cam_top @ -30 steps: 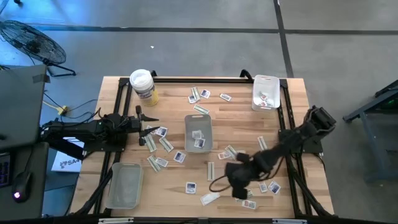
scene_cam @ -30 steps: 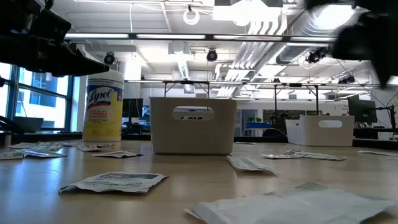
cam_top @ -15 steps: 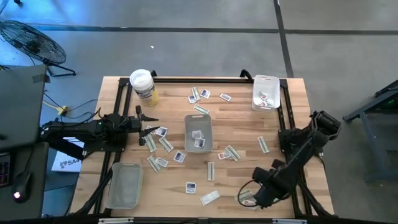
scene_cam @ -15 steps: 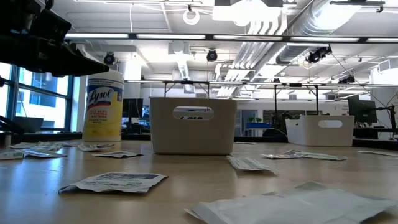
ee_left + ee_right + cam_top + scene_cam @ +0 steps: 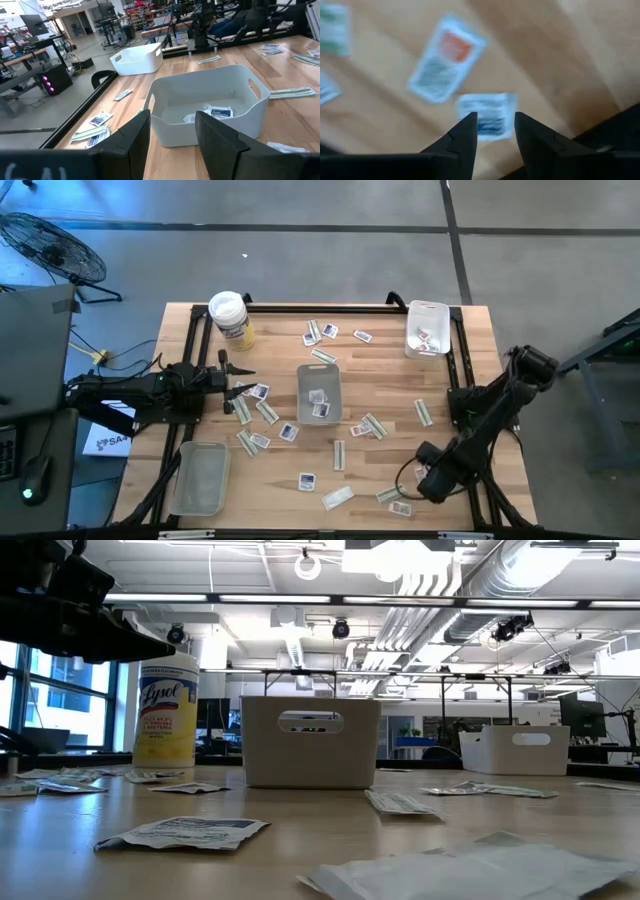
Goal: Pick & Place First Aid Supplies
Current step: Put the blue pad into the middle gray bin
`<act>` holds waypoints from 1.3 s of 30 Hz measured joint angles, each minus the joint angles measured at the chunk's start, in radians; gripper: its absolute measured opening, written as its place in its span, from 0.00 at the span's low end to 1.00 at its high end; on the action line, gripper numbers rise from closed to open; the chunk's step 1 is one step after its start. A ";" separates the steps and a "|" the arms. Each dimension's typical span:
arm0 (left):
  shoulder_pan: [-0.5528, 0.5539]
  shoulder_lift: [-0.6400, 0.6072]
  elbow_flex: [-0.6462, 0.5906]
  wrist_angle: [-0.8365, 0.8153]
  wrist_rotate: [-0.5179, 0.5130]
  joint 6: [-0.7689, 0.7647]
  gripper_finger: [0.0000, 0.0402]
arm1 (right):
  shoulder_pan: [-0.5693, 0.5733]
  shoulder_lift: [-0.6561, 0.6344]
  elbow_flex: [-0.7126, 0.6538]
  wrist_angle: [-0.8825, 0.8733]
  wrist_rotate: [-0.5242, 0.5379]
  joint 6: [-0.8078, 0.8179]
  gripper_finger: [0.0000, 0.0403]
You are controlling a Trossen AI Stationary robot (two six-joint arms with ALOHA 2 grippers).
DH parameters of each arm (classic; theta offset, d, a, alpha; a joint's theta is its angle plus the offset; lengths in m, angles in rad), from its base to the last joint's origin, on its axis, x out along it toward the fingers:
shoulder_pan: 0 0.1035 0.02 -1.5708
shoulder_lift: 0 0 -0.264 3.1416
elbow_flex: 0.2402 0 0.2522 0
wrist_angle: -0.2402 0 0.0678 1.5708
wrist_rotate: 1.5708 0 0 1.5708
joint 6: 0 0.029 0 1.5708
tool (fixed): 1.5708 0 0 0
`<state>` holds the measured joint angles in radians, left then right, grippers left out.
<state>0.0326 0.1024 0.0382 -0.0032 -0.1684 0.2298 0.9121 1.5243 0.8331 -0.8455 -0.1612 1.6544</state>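
moved: right arm has swung from mid-table out to the near right corner since the earlier high frames; left arm and all packets are unchanged
right fingers: right gripper [image 5: 493, 131] has its fingers [image 5: 465, 132] spread with a clear gap, nothing between them
target: white packet with blue print [image 5: 487, 114] lies flat just ahead of the tips, centred on the gap
axis: packet is roughly squarish, its slightly longer side across the gap; cannot tell whether the jaws clear it
neighbour: red-print packet [image 5: 447, 60] sits just beyond it, tilted, not touching it
right gripper, high view: over the near right corner [image 5: 432, 480], beside a green strip [image 5: 388, 494] and a white packet [image 5: 401, 507]
left fingers: left gripper [image 5: 172, 137] is spread, empty, and points at the middle bin [image 5: 252, 112]
left position: parked over the left side of the table [image 5: 236, 386]
bins: middle bin [image 5: 319, 372] holds a few packets; far right bin [image 5: 428, 308] holds some; near left tray [image 5: 200, 478] looks empty
supplies: most packets are scattered over the table [image 5: 280, 320], with clusters left of the middle bin and behind it
nearer arm: right, clearly; left is well apart from this corner
judgement: next move is probably a straight descent onto the blue-print packet, and a thin flat packet on wood may slip out of the pinch
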 joint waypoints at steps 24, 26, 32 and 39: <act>0.000 0.000 0.000 0.000 0.000 0.000 0.38 | -0.002 -0.039 -0.158 0.141 0.073 0.044 0.20; 0.000 0.000 0.000 0.000 0.000 0.000 0.38 | -0.002 -0.039 -0.158 0.137 0.076 0.044 0.16; 0.000 0.000 0.000 0.000 0.000 0.000 0.38 | -0.003 -0.039 -0.158 0.135 0.078 0.019 0.02; 0.000 0.000 0.000 0.000 0.000 0.000 0.38 | -0.027 -0.046 -0.142 0.112 0.076 -0.012 0.01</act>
<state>0.0326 0.1027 0.0380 -0.0032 -0.1684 0.2298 0.8854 1.4787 0.6907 -0.7335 -0.0850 1.6427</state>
